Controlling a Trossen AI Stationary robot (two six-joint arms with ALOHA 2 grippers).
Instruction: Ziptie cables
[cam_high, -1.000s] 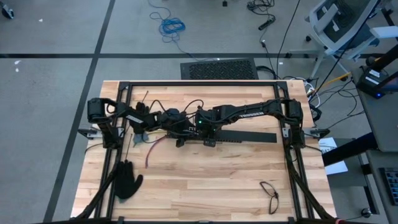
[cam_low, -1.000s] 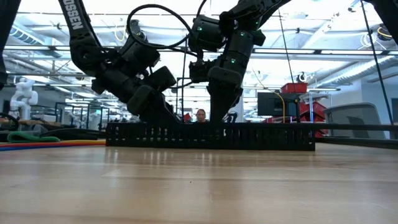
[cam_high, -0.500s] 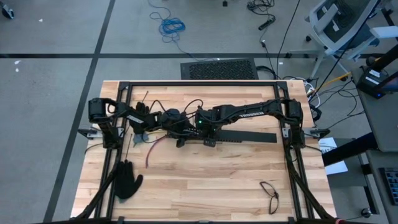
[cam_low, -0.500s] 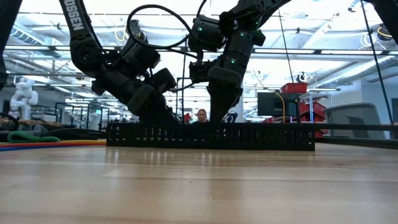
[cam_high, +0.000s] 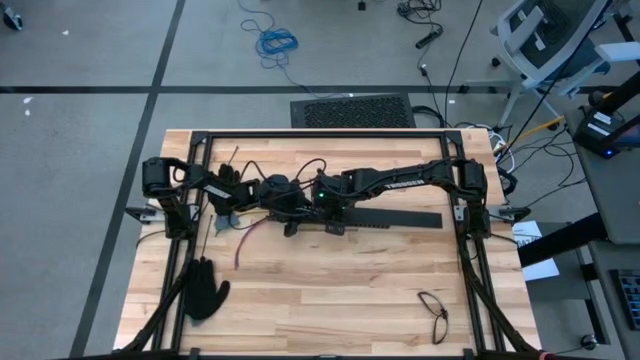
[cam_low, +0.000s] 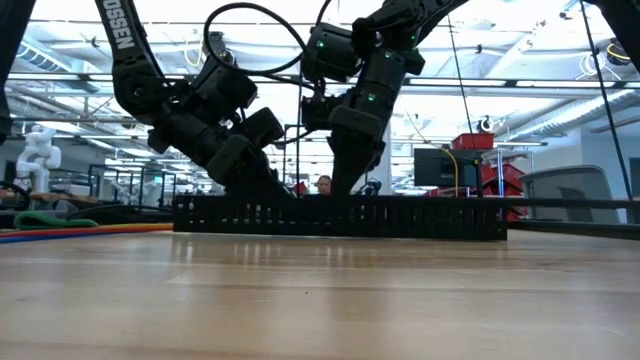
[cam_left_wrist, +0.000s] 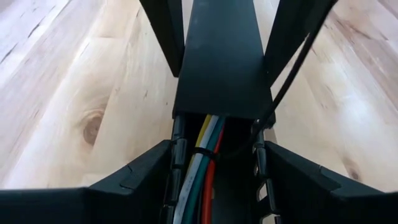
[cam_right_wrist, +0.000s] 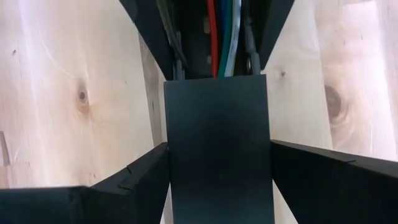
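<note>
A long black slotted channel lies on the table's middle. In its open left end lie the cables, yellow, white, green and red, with a thin dark ziptie around them; its tail rises beside them. A flat black cover lies over the rest of the channel. My left gripper is at the channel's open end, slanting down from the left. My right gripper points steeply down, shut on the cover's end next to it. My left gripper has the channel's open left end between its two fingers, one finger against each slotted side wall. The fingers slant down from the table's left and lie along the channel, which rests on the table. My right gripper pinches the cover's left end by its two long edges, one finger on each side. The fingers come from above, slanting from the right, along the cover. The cover lies flat on the channel.
A black glove lies near the front left, another dark glove by the left arm, a loose red wire between them. Glasses sit at the front right. A black frame rims the table.
</note>
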